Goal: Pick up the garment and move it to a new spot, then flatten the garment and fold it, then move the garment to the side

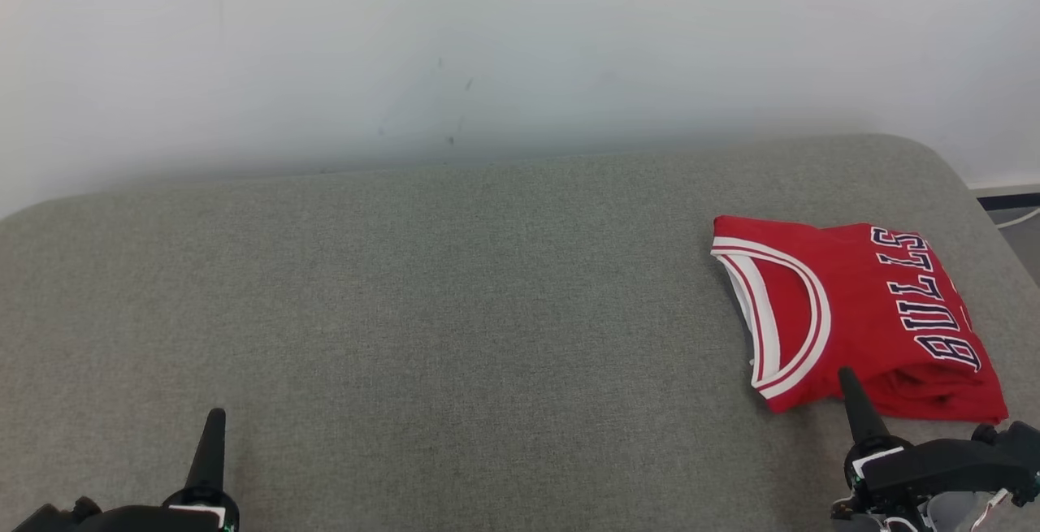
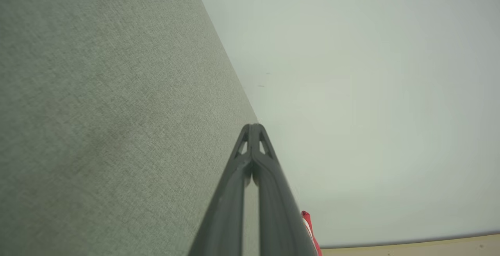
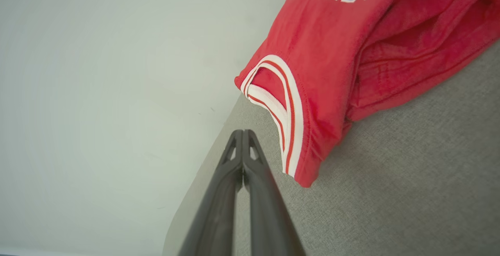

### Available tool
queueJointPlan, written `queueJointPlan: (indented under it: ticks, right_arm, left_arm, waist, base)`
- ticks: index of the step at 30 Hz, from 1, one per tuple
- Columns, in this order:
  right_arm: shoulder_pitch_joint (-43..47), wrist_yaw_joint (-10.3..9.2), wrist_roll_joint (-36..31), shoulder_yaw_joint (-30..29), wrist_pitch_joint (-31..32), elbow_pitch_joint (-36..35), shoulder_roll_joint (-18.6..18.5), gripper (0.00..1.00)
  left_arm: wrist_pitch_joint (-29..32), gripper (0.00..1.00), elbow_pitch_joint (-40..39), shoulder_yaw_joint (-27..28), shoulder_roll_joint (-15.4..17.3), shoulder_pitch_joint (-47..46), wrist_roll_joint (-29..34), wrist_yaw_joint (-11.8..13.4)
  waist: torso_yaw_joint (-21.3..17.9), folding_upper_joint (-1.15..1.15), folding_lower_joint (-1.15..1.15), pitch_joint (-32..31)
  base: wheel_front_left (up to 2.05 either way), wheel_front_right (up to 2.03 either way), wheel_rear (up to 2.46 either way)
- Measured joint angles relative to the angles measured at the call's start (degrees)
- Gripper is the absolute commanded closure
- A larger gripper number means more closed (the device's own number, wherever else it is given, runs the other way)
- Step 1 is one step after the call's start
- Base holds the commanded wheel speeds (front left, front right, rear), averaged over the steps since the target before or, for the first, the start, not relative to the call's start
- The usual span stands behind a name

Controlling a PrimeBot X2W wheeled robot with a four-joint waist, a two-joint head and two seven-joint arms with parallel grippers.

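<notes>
Grey cushion (image 1: 406, 313) bears a jersey (image 1: 861, 313) (folded, red).

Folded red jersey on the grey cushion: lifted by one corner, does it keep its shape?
Probably not: the jersey is thin cloth, its layers sagging at the open edge, so it would likely droop and unfold. Probably light. Pushed, it may bunch on the textured cushion rather than slide.

The left gripper (image 1: 215, 420) is found closed, jaws pressed together and pointed straight up the head view. The right gripper (image 1: 846, 376) is likewise closed, its tip leaned slightly toward the left gripper.
</notes>
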Motion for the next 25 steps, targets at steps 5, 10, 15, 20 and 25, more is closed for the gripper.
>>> queueJointPlan:
  ticks: [5, 10, 15, 20, 25]
  right_arm:
    - [-0.1, 0.41, 4.0, -0.4, 0.9, 0.1, 0.1, 1.00]
    - [-0.7, 0.96, 8.0, -0.9, 1.9, 0.1, 0.3, 1.00]
    - [-1.0, 1.45, 11.9, -1.4, 2.8, 0.2, 0.5, 1.00]
    - [-1.0, 1.98, 15.9, -1.9, 3.5, 0.3, 0.7, 1.00]
    - [-1.3, 2.43, 20.0, -2.3, 4.5, 0.3, 0.9, 1.00]
  left_arm:
    - [1.0, 1.00, 0.2, 1.0, -0.2, -0.1, -3.8, -0.7]
    - [1.9, 1.00, 0.3, 1.8, -0.4, -0.1, -7.4, -1.0]
    - [2.8, 1.00, 0.5, 2.8, -0.6, -0.4, -11.1, -1.3]
    - [3.6, 1.00, 0.6, 3.6, -0.9, -0.5, -14.8, -1.7]
    - [4.6, 1.00, 0.8, 4.6, -1.1, -0.7, -18.5, -2.3]
  waist:
    - [-0.4, 0.00, 0.00, 0.0]
    - [-0.7, 0.00, 0.00, 0.1]
    - [-1.1, 0.00, 0.00, 0.1]
    - [-1.4, 0.00, -0.01, 0.2]
    - [-1.8, 0.00, -0.01, 0.2]
  base:
    - [0.00, 0.00, 0.00]
    - [0.00, 0.00, 0.00]
    - [0.00, 0.00, 0.00]
    - [0.00, 0.00, 0.00]
    - [0.00, 0.00, 0.00]
